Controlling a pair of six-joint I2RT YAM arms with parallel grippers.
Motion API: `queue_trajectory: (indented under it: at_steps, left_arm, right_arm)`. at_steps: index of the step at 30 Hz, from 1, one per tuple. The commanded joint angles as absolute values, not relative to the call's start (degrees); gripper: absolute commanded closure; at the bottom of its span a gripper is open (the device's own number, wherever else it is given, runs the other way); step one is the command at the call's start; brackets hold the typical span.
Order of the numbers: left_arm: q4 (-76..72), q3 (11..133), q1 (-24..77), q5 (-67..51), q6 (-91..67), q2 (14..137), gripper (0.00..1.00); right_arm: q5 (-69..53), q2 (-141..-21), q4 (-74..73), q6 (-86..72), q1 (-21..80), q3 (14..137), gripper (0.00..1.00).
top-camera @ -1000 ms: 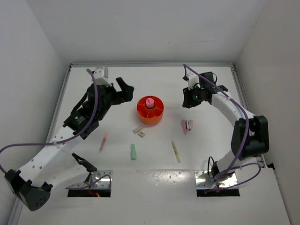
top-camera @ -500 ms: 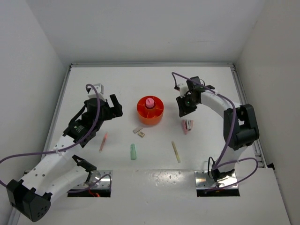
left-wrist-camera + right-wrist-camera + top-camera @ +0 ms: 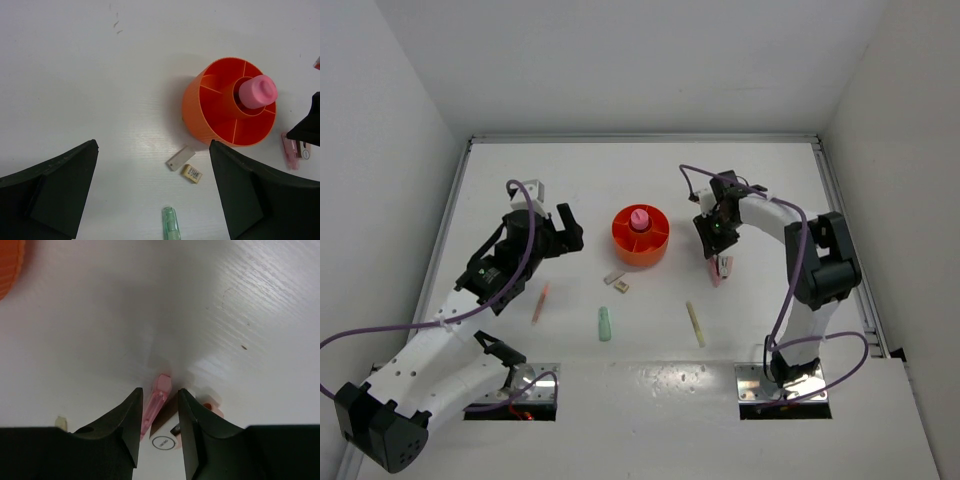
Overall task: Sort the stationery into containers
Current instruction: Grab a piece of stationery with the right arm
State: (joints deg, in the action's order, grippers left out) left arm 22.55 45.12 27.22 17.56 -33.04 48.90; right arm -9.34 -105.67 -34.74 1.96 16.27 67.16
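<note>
The round orange organiser (image 3: 642, 240) stands mid-table with the pink cylinder (image 3: 639, 218) upright in its central well. My right gripper (image 3: 716, 247) is low over the pink mini stapler (image 3: 721, 268); in the right wrist view the fingers (image 3: 127, 420) are slightly apart and straddle the stapler's (image 3: 159, 399) pink end, not clamped. My left gripper (image 3: 566, 226) is wide open and empty, left of the organiser (image 3: 220, 107). Two beige blocks (image 3: 617, 281), the mint green stick (image 3: 604, 323), the pale yellow stick (image 3: 694, 323) and the pink-orange pen (image 3: 540, 302) lie on the table.
The left wrist view shows the pink cylinder (image 3: 257, 91), both blocks (image 3: 186, 165), the mint stick's tip (image 3: 171, 224) and the stapler (image 3: 292, 150) beside the right gripper's dark body. The white table has raised rails at its left, right and far edges.
My right gripper has lowered to sit over the stapler. My left gripper has drawn back from the organiser toward the left and lowered.
</note>
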Motion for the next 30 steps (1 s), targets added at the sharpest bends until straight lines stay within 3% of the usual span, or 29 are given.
queue_trajectory:
  at_steps: [1, 22, 30]
  left_arm:
    - [20.7, 45.2, 26.5, 17.1, -32.3, 48.2, 0.00]
    - [20.7, 44.6, 26.5, 16.5, -32.3, 48.2, 0.00]
    - [20.7, 44.6, 26.5, 16.5, -32.3, 48.2, 0.00]
  right_arm:
    - [-8.3, -107.0, -35.0, 2.5, 16.9, 67.5, 0.65]
    - [-7.7, -108.6, -37.3, 3.5, 18.5, 67.0, 0.65]
    - [-7.2, -109.9, -38.0, 3.5, 19.0, 67.0, 0.76]
